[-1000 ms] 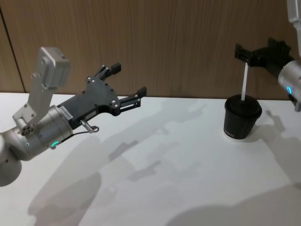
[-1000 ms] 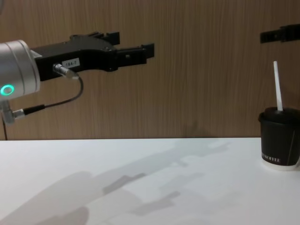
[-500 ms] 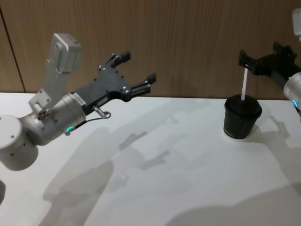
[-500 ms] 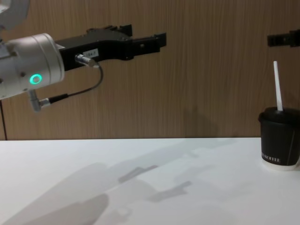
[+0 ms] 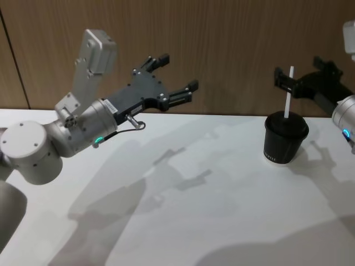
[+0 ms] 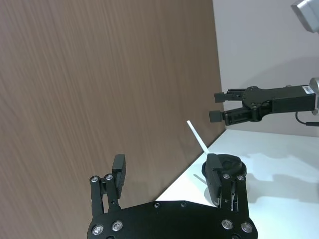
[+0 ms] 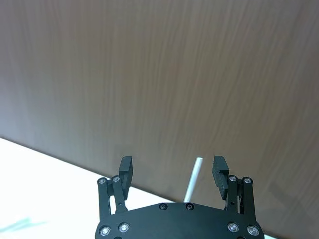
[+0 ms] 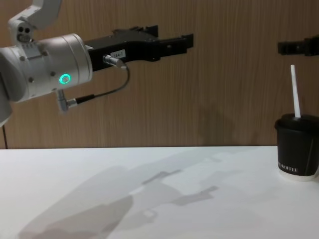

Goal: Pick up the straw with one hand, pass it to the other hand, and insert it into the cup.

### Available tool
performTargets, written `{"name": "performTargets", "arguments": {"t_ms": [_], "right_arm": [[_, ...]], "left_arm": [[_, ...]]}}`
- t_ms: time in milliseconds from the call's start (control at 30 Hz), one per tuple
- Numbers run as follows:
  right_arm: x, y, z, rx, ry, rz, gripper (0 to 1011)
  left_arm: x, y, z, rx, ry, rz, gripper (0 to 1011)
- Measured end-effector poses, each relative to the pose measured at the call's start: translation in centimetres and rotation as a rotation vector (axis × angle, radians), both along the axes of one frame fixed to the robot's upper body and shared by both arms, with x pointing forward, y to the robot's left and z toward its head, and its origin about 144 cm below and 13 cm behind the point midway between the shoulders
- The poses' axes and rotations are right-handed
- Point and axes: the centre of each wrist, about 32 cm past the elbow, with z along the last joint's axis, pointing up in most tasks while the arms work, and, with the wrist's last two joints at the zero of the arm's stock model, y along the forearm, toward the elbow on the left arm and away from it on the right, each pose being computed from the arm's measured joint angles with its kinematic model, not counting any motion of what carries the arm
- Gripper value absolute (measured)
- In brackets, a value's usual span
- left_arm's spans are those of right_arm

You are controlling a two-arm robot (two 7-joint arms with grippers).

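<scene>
Head view: the right gripper (image 5: 292,81) hangs up at the wall with its fingers spread and nothing between them, the top of the straw (image 5: 288,92) just above and behind one of its fingers. Over the last second it has backed slightly away and come forward again, never touching the straw, which stands upright through the lid of the black cup (image 5: 285,138) directly beneath. The insertion looks finished. Well off to that gripper's left, the left gripper (image 5: 176,77), labelled and on a silver wrist with a green ring light, has risen and swung further forward and inward; its fingers are also spread and empty, held high above the white table (image 5: 211,221), arm angled up toward the wooden wall (image 5: 222,50)
</scene>
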Motion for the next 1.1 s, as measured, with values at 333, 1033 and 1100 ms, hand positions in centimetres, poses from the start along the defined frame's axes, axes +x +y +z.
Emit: {"name": "performTargets", "arguments": {"t_ms": [333,1033,1100], "right_arm": [[-0.4,0.2,-0.4,0.015,-0.005,0.051,1001],[-0.9,1.0,-0.9,0.034,-0.006,0.118,1001],[-0.9,1.0,-0.9,0.034,-0.007,0.121,1001]], "left_arm": [[1.2,-0.9,-0.1,0.012,0.012,-0.011,1003],[2.8,-2.3,-0.1,0.012,0.014,0.007,1003],[2.9,-2.3,-0.1,0.012,0.013,0.008,1003]]}}
